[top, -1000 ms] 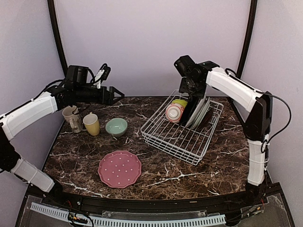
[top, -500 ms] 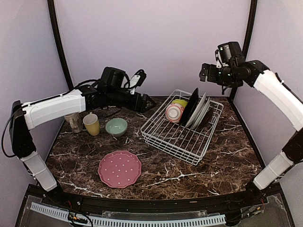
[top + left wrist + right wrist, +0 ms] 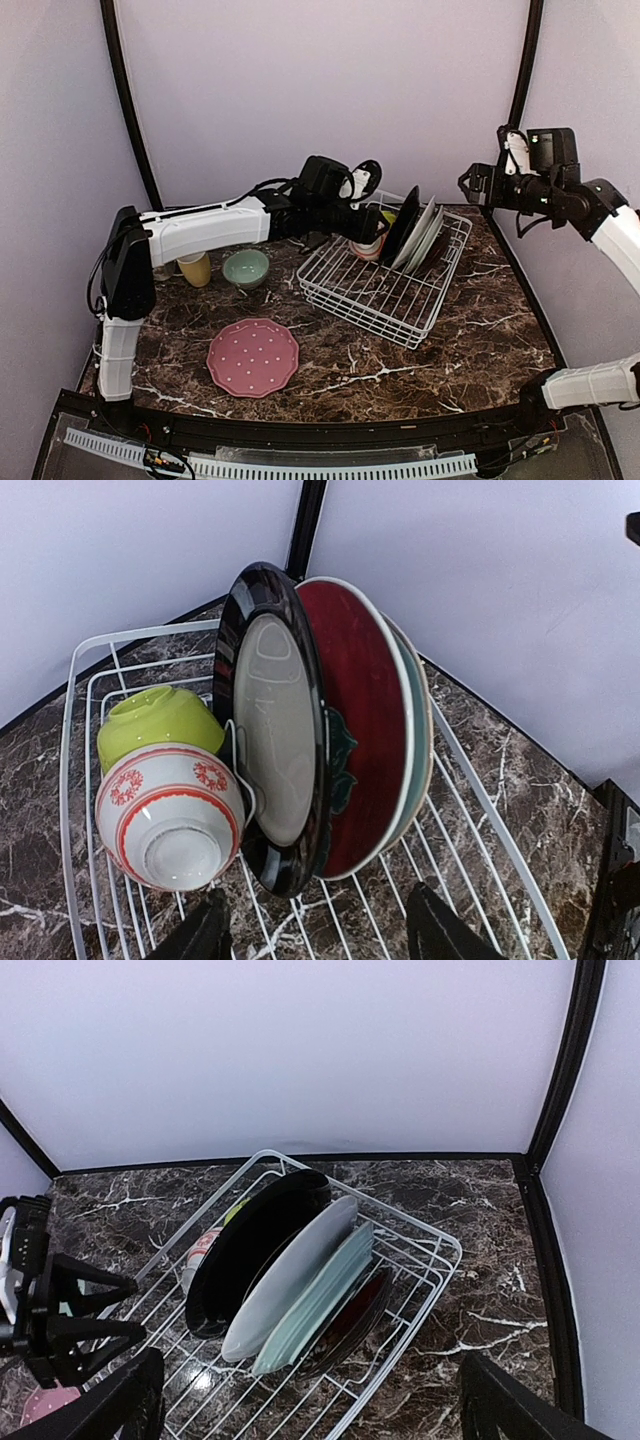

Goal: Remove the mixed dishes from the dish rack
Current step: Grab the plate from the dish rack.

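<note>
The dish rack [image 3: 380, 290] stands at the back right of the table. In it several plates stand on edge: a black plate [image 3: 270, 730], a red floral plate [image 3: 365, 730] and a pale-green plate [image 3: 320, 1300]. A pink-striped bowl [image 3: 170, 815] and a lime bowl [image 3: 160, 720] lie beside them. My left gripper [image 3: 320, 935] is open just in front of the bowl and black plate, over the rack's wires, holding nothing. My right gripper [image 3: 310, 1410] hangs open high above the rack's right side [image 3: 468, 187].
A pink dotted plate [image 3: 253, 357] lies at the front left of the marble table. A mint bowl [image 3: 246, 268] and a yellow mug [image 3: 195, 268] stand behind it, under my stretched left arm [image 3: 210, 228]. Walls close off the back and sides.
My left arm has swung right from the mugs to the rack, its jaws narrowing. My right arm has lifted away from the plates to the upper right and opened wide.
</note>
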You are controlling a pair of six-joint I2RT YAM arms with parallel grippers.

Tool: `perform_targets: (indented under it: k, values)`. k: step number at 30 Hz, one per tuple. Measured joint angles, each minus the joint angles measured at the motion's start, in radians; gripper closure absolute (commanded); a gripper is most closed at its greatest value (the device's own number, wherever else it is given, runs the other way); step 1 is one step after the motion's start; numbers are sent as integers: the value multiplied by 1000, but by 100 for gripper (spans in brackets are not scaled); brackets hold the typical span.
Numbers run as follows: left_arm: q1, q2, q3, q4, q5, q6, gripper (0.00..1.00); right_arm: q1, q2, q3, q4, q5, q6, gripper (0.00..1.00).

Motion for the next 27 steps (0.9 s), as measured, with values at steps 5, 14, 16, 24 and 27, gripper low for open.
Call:
perform_targets:
  k: [5,14,16,24,27]
  values:
    - [0,74,45,40,-2,7,50,-2,-53,-63,10,-26,-18,1]
    - [-14,175,127,117,-15,30,66,-2,-79,-122,16,-48,-37,1]
    - [-17,200,148,134,-18,39,70,-2,-82,-128,17,-48,-39,1]
    - [-21,296,237,163,-40,78,85,-2,-89,-142,18,-47,-50,1]
    - [-23,322,261,174,-42,90,91,-3,-89,-149,18,-47,-52,1]
